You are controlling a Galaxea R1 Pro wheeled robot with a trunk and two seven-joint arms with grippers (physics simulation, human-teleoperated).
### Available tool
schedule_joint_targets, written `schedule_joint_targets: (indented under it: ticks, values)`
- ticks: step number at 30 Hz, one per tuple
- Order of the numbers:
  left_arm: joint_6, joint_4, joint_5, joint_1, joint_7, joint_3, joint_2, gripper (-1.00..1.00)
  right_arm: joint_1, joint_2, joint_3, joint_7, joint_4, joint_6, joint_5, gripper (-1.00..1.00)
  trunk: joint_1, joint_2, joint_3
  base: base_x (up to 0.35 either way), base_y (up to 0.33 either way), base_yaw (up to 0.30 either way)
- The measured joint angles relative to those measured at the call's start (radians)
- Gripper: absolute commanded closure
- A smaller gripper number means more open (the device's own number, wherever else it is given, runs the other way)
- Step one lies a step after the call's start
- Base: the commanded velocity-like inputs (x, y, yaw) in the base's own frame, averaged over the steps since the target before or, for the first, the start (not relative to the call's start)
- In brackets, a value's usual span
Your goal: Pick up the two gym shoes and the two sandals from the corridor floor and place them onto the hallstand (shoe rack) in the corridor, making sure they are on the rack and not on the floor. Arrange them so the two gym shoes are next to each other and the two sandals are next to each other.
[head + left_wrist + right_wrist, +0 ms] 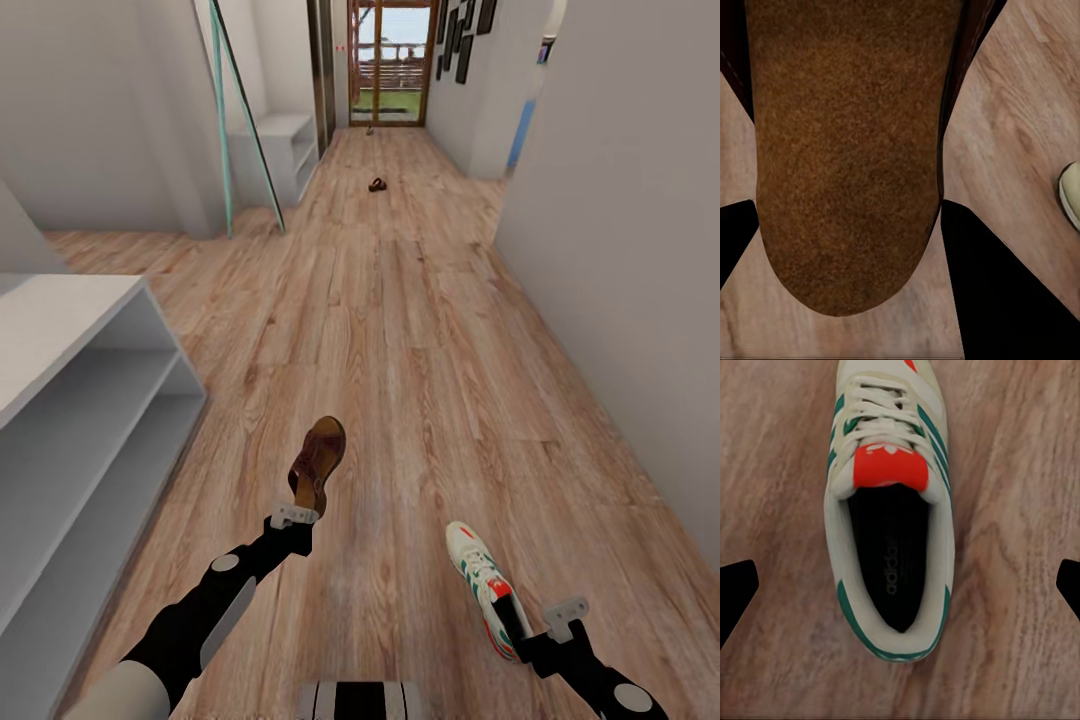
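The corridor floor [420, 330] looks like wood planks with a clear grain and a soft, low shine. The sandal [318, 462] has a brown strap that looks like smooth leather, and its footbed [847, 150] is matt and grainy, like suede. The gym shoe [891, 510] looks like smooth white leather with cloth laces and a matt red tongue patch; the hallstand [70, 400] is plain, smooth and matt.
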Motion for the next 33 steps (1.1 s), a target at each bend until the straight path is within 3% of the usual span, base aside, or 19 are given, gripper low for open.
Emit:
schedule_joint_targets:
  ticks: [13,23,33]
  values:
    - [0.0,0.0,0.0,0.0,0.0,0.0,0.0,1.0,0.0,0.0,0.0,-0.001,0.0,0.0,0.0,-1.0,0.006,-0.003,-0.071,0.0,0.0,0.0]
    - [-0.001,-0.005,0.001,-0.002,0.0,0.001,0.0,1.0,0.0,0.001,0.0,-0.002,0.001,-0.002,0.0,-1.0,0.006,-0.003,-0.083,0.0,0.0,0.0]
    - [0.019,-0.087,0.002,-0.001,0.001,0.0,0.0,1.0,0.0,0.005,0.0,-0.002,0.018,-0.004,0.0,-1.0,0.006,-0.003,-0.084,0.0,0.0,0.0]
